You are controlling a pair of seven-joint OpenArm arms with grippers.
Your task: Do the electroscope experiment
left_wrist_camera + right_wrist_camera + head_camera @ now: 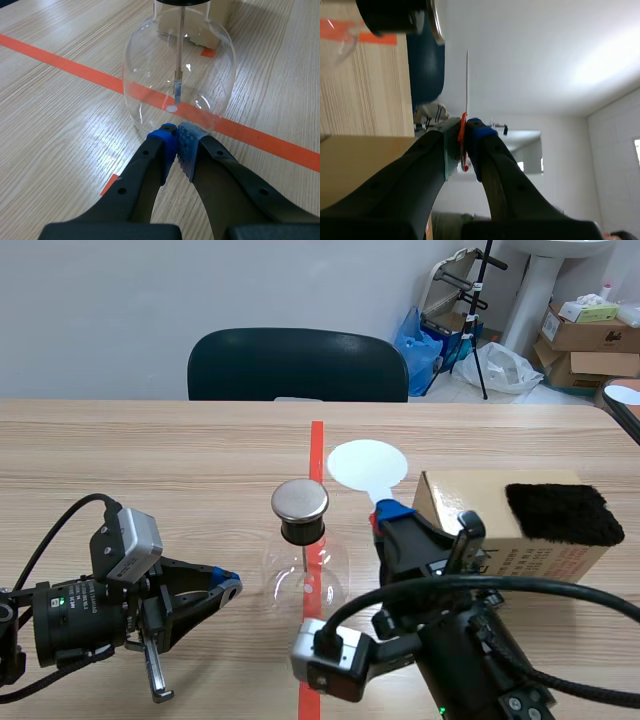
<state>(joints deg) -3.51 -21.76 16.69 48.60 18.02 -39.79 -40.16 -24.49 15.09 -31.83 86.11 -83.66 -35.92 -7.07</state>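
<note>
A: Nearest first?
B: Low at the near left, the left gripper [228, 585] [176, 131], blue pads pressed together on nothing. Tips a little short of the clear round glass flask [305, 578] [150, 85], not touching.
A: And the flask itself?
B: Upright on the orange-red tape line [317, 445], mid-way across the pale wooden table [150, 470]. Plugged with a black stopper [301, 531], topped by a round metal cap [300, 500], with a thin rod [179, 60] hanging inside.
A: To its right?
B: The right gripper [388, 514] [464, 131], just beside the flask, clamped on the orange-red handle [463, 145] of a flat white round paddle [367, 464] held out level ahead of the fingers.
A: Farther back?
B: A tan cardboard box [450, 495] carrying a black fuzzy pad [562, 513]; past the table, a dark chair [298, 365].
</note>
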